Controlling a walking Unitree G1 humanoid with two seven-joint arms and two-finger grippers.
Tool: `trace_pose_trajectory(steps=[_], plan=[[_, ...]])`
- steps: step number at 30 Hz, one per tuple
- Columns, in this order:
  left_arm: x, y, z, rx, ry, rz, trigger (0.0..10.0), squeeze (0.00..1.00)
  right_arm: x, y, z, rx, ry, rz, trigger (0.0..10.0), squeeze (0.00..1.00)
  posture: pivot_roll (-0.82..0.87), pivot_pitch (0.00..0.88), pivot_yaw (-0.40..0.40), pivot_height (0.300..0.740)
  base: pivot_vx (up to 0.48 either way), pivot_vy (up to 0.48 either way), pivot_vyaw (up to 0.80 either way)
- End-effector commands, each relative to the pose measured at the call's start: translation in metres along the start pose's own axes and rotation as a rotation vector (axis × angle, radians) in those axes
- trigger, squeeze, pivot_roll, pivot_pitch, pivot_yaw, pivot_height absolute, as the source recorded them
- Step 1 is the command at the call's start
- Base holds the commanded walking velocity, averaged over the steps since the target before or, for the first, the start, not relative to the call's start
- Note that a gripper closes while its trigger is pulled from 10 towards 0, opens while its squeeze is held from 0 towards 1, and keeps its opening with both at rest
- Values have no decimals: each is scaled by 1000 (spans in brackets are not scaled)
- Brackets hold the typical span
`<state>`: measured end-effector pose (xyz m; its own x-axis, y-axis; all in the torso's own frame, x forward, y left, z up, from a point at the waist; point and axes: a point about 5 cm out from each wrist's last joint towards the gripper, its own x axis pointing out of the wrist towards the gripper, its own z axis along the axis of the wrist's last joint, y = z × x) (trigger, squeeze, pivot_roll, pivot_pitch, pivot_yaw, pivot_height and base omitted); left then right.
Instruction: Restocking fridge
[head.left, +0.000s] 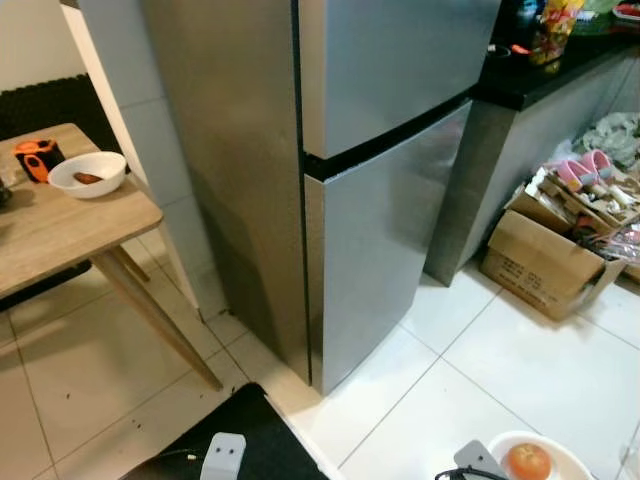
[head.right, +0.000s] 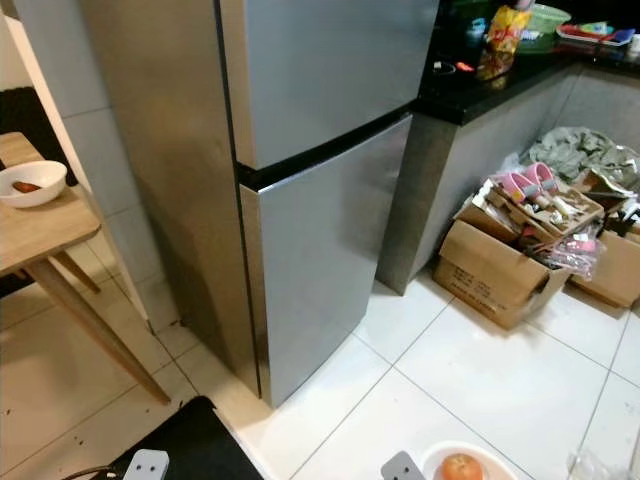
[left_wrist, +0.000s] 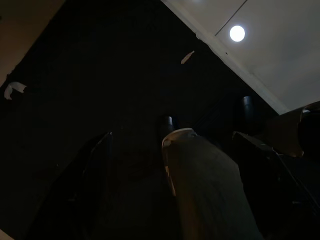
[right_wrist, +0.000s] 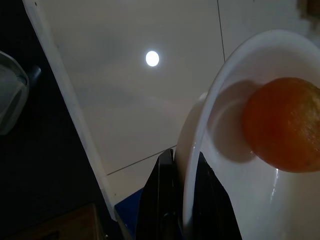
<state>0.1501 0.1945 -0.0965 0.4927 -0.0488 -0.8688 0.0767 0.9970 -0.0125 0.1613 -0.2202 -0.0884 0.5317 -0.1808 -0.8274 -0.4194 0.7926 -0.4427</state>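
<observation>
The right gripper (right_wrist: 181, 200) has its jaws clamped on the rim of a white bowl (right_wrist: 235, 150) carrying an orange (right_wrist: 282, 127) before the closed fridge (head.left: 350, 180); a cardboard box (head.left: 545, 262) sits nearby. The left jaws' state cannot be made out.

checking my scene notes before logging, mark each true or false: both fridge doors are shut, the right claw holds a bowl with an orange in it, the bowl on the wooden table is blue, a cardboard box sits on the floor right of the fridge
1. Both fridge doors are shut. True.
2. The right claw holds a bowl with an orange in it. True; its fingers pinch the rim.
3. The bowl on the wooden table is blue. False; that table bowl is white.
4. A cardboard box sits on the floor right of the fridge. True.
</observation>
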Motion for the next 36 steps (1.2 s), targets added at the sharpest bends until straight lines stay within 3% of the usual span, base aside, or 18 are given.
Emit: trace_pose_trajectory(steps=[1,15,31,36], plan=[[-1,2,-3,-13,9,8,10000,0,0,0,2,5,-10,-4,10000,0,-33,0,-28,740,0,0,0],[-1,1,-2,-10,5,2,10000,0,0,-1,2,-2,-9,0,10000,0,-32,0,-29,740,0,-323,0],[0,2,-1,-27,-5,-1,10000,0,0,0,2,1,-11,4,10000,0,-33,0,-28,740,0,0,0],[0,1,-1,-20,-5,-1,10000,0,0,0,1,1,-9,5,10000,0,-34,0,-30,740,0,-469,0]])
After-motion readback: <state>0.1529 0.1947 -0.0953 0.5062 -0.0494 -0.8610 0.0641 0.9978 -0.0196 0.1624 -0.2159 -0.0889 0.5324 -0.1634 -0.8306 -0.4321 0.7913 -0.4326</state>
